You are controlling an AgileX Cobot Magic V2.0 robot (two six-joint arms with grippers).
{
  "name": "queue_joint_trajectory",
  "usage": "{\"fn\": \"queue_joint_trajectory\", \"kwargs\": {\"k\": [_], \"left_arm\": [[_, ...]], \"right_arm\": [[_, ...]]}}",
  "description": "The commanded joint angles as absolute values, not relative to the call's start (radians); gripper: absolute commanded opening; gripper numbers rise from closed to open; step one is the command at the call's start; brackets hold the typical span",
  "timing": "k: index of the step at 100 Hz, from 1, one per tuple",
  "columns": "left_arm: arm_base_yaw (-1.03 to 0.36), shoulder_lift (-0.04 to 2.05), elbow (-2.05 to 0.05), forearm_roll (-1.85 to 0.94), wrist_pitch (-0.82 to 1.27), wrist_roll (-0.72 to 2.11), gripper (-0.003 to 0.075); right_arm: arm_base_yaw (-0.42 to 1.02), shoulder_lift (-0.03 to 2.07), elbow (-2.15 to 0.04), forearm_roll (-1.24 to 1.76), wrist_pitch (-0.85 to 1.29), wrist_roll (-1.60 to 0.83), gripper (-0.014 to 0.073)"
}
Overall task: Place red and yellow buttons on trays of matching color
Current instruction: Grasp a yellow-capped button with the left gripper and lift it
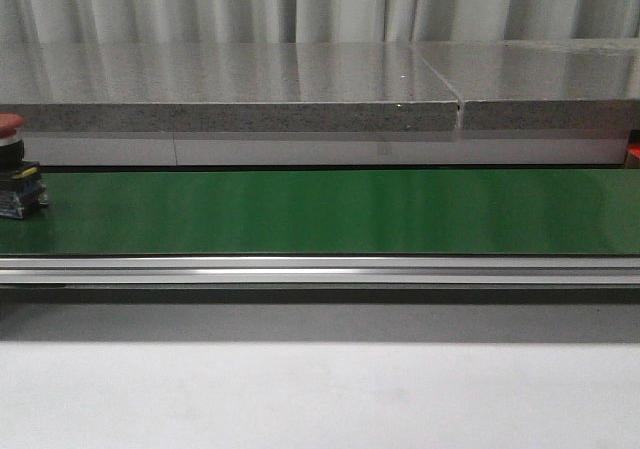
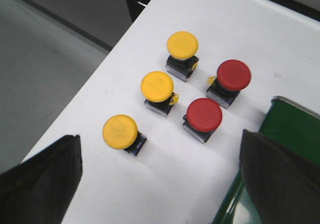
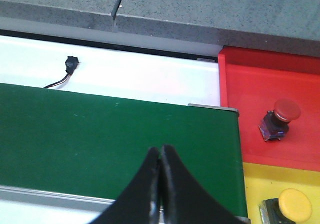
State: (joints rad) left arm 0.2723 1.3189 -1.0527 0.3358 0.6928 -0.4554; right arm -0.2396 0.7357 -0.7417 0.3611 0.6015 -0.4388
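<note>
Front view. A long green conveyor belt (image 1: 330, 211) crosses the frame from edge to edge, with a grey speckled stone ledge (image 1: 230, 89) behind it. At the far left edge one red mushroom-head push button on a black and blue base (image 1: 14, 169) stands on the belt; no arm or tray shows here.

Left wrist view. Five buttons stand on the white counter (image 2: 210, 14): three yellow-capped buttons, upper (image 2: 182, 45), middle (image 2: 157, 87) and lower left (image 2: 120, 131), and two red-capped ones at centre right, upper (image 2: 233, 75) and lower (image 2: 204, 114). The left fingers (image 2: 160, 176) are spread wide at the lower corners, holding nothing, above the cluster.

Right wrist view. The right fingers (image 3: 160, 184) are pressed together, empty, over the belt's end. At the right of the frame a red plastic tray (image 3: 250, 79) holds one red button (image 3: 279, 118); below it a yellow plastic tray (image 3: 255, 184) holds one yellow button (image 3: 287, 206).

Step in hand, as a judgement: feeding is under way, with one button on each tray already. The next move calls for the left fingers to descend around one counter button, and the right arm to wait for the belt's red button.

No legible writing or brand is visible.
</note>
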Motion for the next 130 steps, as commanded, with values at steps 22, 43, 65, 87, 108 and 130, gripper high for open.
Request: {"fn": "queue_joint_trajectory", "kwargs": {"k": [22,43,65,87,108,130], "left_arm": [[0.35,1.324,-1.009,0.313,0.561,-0.461,0.0629],[0.35,1.431,-1.009,0.334,0.554,-0.461,0.0629],[0.388,1.536,-1.009,0.334,0.528,-0.47,0.0629],[0.428,1.597,-1.009,0.325,0.468,-0.486,0.0629],[0.431,1.649,-1.009,0.331,0.418,-0.486,0.0629],[0.431,1.707,-1.012,0.331,0.404,-0.486,0.0629]], "right_arm": [[-0.24,0.731,-0.767,0.378,0.539,-0.447,-0.0068],[-0.24,0.731,-0.767,0.378,0.539,-0.447,-0.0068],[-0.24,0.731,-0.767,0.378,0.539,-0.447,-0.0068],[-0.24,0.731,-0.767,0.378,0.539,-0.447,-0.0068],[-0.24,0.731,-0.767,0.378,0.539,-0.447,-0.0068],[-0.24,0.731,-0.767,0.378,0.539,-0.447,-0.0068]]}}
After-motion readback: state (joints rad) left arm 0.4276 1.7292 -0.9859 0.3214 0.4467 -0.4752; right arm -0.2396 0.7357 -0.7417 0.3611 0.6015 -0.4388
